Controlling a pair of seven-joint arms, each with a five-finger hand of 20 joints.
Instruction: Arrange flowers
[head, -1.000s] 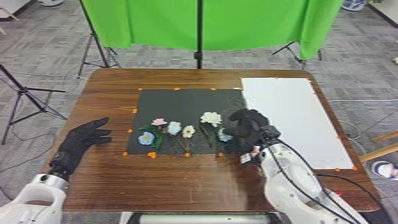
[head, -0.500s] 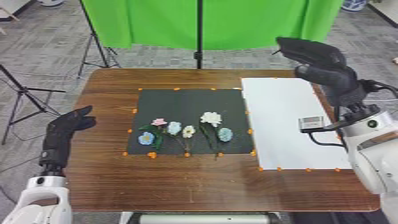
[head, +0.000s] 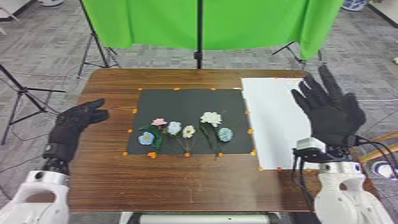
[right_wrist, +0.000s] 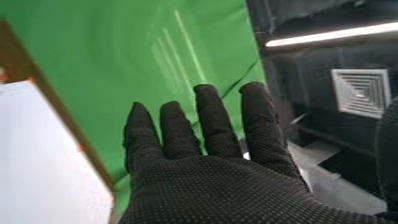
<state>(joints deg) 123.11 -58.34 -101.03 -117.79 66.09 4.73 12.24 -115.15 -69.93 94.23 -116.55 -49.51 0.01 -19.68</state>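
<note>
Arm unit: white shells, black gloves.
Dark cables run along the right forearm; the right hand's (head: 335, 120) black glove fabric carries fine pale dots.

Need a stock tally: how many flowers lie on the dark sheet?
6, across the near half of the dark sheet, left to right: blue flower, pink flower, pale blue flower, cream flower, white flower, teal flower.

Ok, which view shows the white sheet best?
The head view: there the white sheet shows far and near edges, though the right hand covers part of it. The right wrist view catches a piece, cut off by the picture's edge.
</note>
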